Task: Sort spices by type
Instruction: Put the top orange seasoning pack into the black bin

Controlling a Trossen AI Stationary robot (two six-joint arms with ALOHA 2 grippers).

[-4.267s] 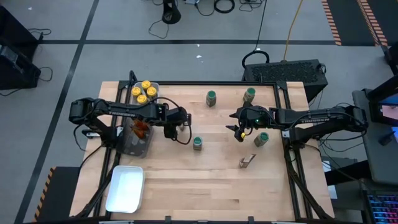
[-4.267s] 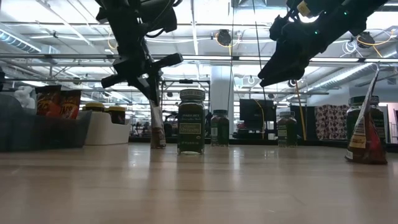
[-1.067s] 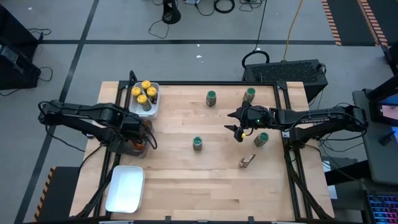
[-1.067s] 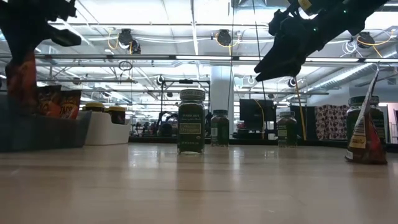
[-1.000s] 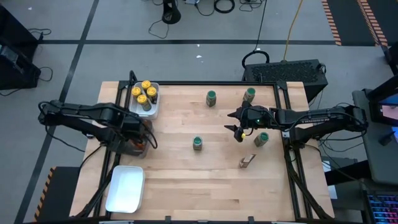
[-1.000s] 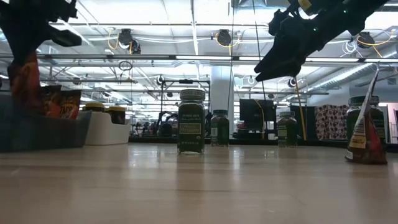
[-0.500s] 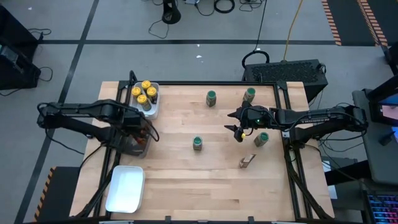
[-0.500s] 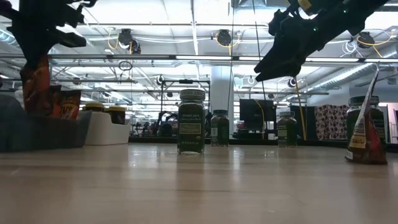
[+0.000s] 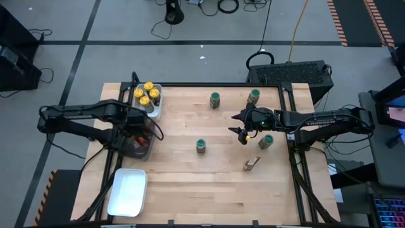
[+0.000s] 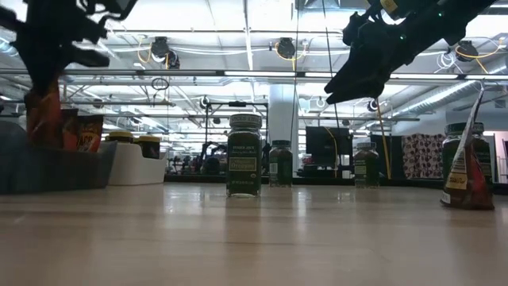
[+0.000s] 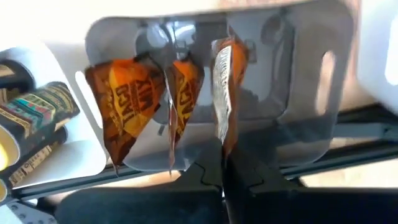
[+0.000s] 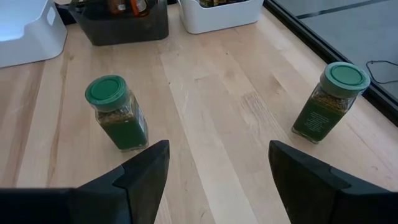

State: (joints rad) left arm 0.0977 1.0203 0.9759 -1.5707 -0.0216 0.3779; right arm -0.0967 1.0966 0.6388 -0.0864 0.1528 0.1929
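Observation:
My left gripper hangs over the dark grey tray at the table's left, shut on an orange-brown packet. Two more packets stand in that tray. Yellow-lidded jars stand in a white tray at the far left. Green-lidded jars stand on the table at the far side, in the middle and at the right. One packet stands on the table at the near right. My right gripper is open and empty above the table, right of the middle. My left gripper pinches the packet's upper end between its two fingers, from above, pointing down. The packet hangs upright below the fingers, its lower end inside the dark grey tray beside the other two packets. I cannot tell whether it touches the tray's floor.
An empty white tray lies at the near left corner. The right wrist view shows two green-lidded jars on bare wood ahead of the open fingers. Bare table lies between the middle jar and the near edge.
My left gripper has gone left and a little toward the table's near edge, over the dark grey tray and has come down slightly, still shut on the packet, which now hangs lower in the tray.

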